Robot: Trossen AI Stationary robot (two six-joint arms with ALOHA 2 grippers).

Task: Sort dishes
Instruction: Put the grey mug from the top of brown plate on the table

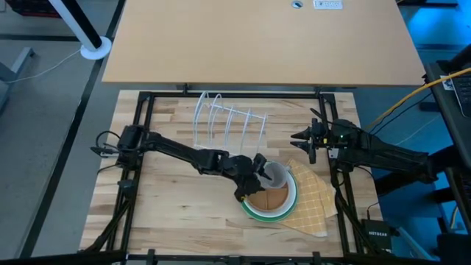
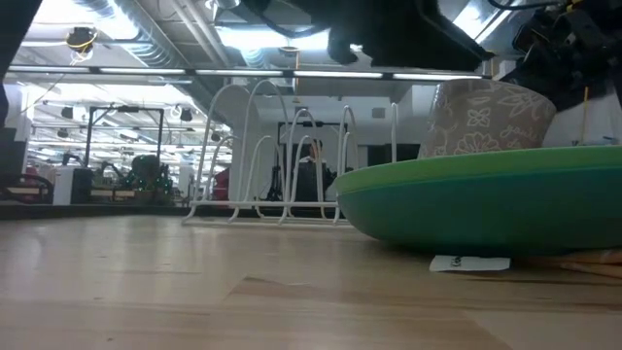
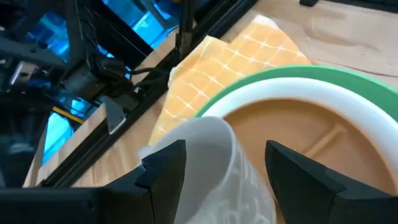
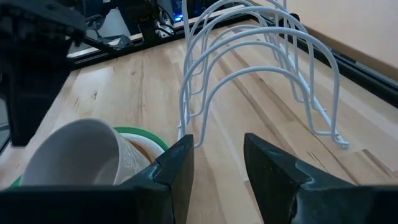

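Mug (image 3: 211, 162) sits on the brown plate (image 3: 298, 134) atop the stack. My left gripper (image 3: 217, 180) straddles it, jaws half open, not pinching yet. I'd close gently, then lift straight up so the plates don't shift. Right gripper (image 4: 214, 165) waits near the rack (image 4: 255, 56), narrowly open.

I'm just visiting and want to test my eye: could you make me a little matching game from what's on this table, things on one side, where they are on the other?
Things:
1. mug
2. rack
3. cloth
4. right gripper

Places:
A. standing empty at the table's far side
B. between the left gripper's open fingers, on the stacked plates
C. idle near the rack
D. lying under the plates

Pairs: 1-B, 2-A, 3-D, 4-C
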